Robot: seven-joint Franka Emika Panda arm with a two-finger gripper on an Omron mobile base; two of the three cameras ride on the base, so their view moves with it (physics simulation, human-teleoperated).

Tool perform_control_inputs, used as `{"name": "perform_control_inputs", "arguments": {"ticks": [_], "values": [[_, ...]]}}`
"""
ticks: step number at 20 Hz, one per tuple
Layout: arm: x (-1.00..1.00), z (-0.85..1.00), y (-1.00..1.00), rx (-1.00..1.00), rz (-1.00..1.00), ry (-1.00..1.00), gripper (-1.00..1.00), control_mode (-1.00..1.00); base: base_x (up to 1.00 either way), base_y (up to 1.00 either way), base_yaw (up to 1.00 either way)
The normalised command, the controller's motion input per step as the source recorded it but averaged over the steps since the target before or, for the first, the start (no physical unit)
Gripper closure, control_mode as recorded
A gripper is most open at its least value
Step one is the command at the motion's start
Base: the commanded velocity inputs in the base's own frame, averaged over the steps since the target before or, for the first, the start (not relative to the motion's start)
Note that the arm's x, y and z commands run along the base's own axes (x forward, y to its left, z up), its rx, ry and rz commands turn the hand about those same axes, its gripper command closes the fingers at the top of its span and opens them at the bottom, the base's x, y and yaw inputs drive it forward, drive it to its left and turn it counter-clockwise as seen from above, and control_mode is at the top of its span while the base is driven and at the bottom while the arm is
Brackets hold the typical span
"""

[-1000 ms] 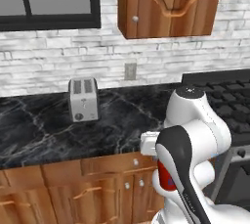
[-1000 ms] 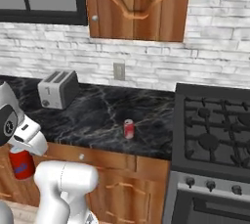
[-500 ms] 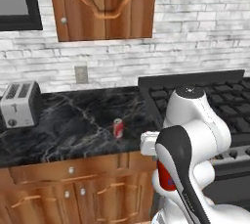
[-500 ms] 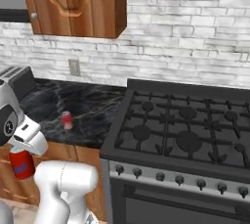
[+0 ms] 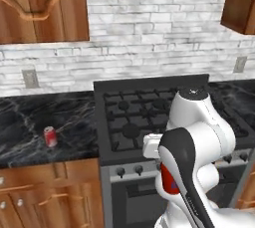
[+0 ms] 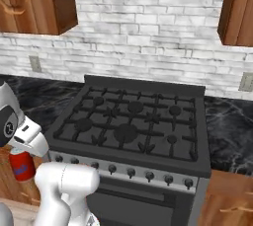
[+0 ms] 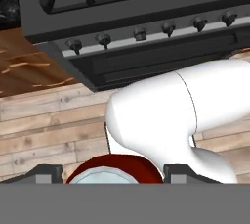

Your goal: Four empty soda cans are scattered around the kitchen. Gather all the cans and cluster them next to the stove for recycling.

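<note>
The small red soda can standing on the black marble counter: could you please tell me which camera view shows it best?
The left base view: there the small red soda can stands upright on the black marble counter, left of the black gas stove. In the right base view, that stretch of counter is hidden behind the arm. The hand view looks at the stove's knobs and the wood floor instead.

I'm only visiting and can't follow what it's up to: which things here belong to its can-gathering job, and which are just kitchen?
Part of the job:
- soda can held in the gripper
- second soda can on the counter, left of the stove

Just kitchen:
- stove
- wall cabinets
- wall outlets
</note>
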Motion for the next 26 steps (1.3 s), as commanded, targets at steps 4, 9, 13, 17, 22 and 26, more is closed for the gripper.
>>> {"name": "perform_control_inputs", "arguments": {"ticks": [4, 9, 13, 17, 22, 26], "values": [[0.00, 0.00, 0.00, 0.00, 0.00, 0.00, 1.00, 1.00, -0.31, -1.00, 0.04], [0.00, 0.00, 0.00, 0.00, 0.00, 0.00, 1.00, 1.00, -0.32, -1.00, 0.04], [0.00, 0.00, 0.00, 0.00, 0.00, 0.00, 1.00, 1.00, -0.19, -1.00, 0.04], [0.00, 0.00, 0.00, 0.00, 0.00, 0.00, 1.00, 1.00, -0.08, -1.00, 0.03], [0.00, 0.00, 0.00, 0.00, 0.00, 0.00, 1.00, 1.00, 0.00, -0.85, 0.02], [0.00, 0.00, 0.00, 0.00, 0.00, 0.00, 1.00, 1.00, 0.00, -0.61, 0.00]]}}
